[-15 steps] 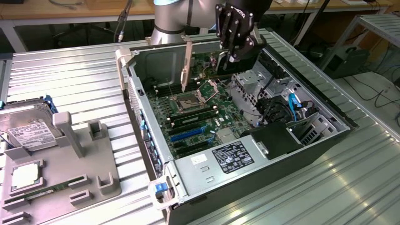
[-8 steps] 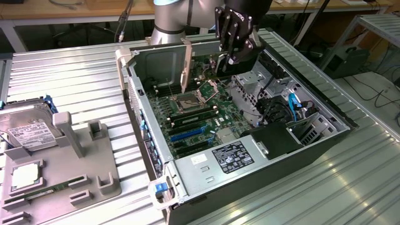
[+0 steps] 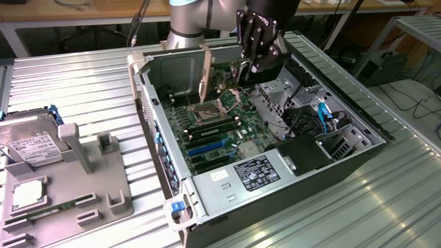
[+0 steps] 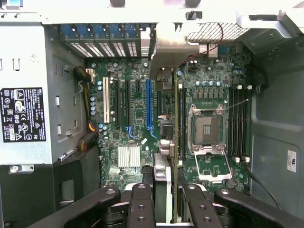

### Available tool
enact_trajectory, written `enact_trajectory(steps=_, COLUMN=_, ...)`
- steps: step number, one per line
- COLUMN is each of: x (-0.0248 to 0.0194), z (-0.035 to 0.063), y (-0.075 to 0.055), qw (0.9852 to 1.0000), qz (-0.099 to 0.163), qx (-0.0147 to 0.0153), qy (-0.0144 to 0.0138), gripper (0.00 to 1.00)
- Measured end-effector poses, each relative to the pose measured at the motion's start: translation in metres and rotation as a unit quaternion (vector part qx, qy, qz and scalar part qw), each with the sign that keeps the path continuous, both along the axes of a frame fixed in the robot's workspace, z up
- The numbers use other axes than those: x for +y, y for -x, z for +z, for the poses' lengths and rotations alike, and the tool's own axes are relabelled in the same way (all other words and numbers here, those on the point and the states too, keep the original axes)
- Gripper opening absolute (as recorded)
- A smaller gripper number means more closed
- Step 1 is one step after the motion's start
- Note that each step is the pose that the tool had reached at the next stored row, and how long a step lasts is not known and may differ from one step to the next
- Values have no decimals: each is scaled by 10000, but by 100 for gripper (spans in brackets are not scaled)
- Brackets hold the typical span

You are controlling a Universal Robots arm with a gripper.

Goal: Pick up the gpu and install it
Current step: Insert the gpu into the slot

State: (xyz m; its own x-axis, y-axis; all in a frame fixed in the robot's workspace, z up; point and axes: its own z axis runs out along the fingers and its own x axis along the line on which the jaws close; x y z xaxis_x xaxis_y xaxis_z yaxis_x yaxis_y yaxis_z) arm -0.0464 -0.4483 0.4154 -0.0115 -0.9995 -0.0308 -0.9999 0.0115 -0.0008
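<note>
My gripper [image 3: 259,61] hangs over the open computer case [image 3: 172,155], shut on the gpu [image 3: 204,75]. The gpu is a thin dark card with a long silver bracket, held upright above the motherboard [image 3: 220,129] and clear of it. In the wrist view the gpu [image 4: 175,142] appears edge-on, clamped between my two black fingers [image 4: 141,205]. It runs across the board between the blue expansion slot [image 4: 148,104] and the CPU socket [image 4: 207,130]. Its bracket end [image 4: 170,47] points toward the case's rear slot openings [image 4: 104,42].
A silver power supply [image 3: 258,173] with a black label fills the case's near corner. Black cables and a blue one [image 3: 323,114] lie toward the exterior view's right. A grey holder [image 3: 90,196] at the exterior view's left carries a hard drive [image 3: 28,139].
</note>
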Motion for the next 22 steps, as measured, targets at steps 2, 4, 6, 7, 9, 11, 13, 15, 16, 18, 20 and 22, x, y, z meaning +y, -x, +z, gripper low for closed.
enact_trajectory(steps=2, x=0, z=-9, y=0, qw=10000, qz=0, qx=0, qy=0, gripper=28)
enact_trajectory(steps=4, x=0, z=-20, y=0, qw=10000, qz=0, qx=0, qy=0, gripper=28)
enact_trajectory(steps=6, x=0, z=-29, y=0, qw=10000, qz=0, qx=0, qy=0, gripper=28)
enact_trajectory(steps=7, x=0, z=-32, y=0, qw=10000, qz=0, qx=0, qy=0, gripper=28)
enact_trajectory(steps=9, x=0, z=-37, y=0, qw=10000, qz=0, qx=0, qy=0, gripper=28)
enact_trajectory(steps=11, x=0, z=-43, y=0, qw=10000, qz=0, qx=0, qy=0, gripper=28)
enact_trajectory(steps=13, x=0, z=-49, y=0, qw=10000, qz=0, qx=0, qy=0, gripper=28)
enact_trajectory(steps=15, x=0, z=-57, y=0, qw=10000, qz=0, qx=0, qy=0, gripper=28)
enact_trajectory(steps=16, x=0, z=-61, y=0, qw=10000, qz=0, qx=0, qy=0, gripper=28)
enact_trajectory(steps=18, x=0, z=-63, y=0, qw=10000, qz=1, qx=0, qy=0, gripper=28)
enact_trajectory(steps=20, x=0, z=-65, y=-1, qw=10000, qz=0, qx=0, qy=0, gripper=28)
enact_trajectory(steps=22, x=0, z=-72, y=-4, qw=10000, qz=1, qx=-1, qy=-1, gripper=28)
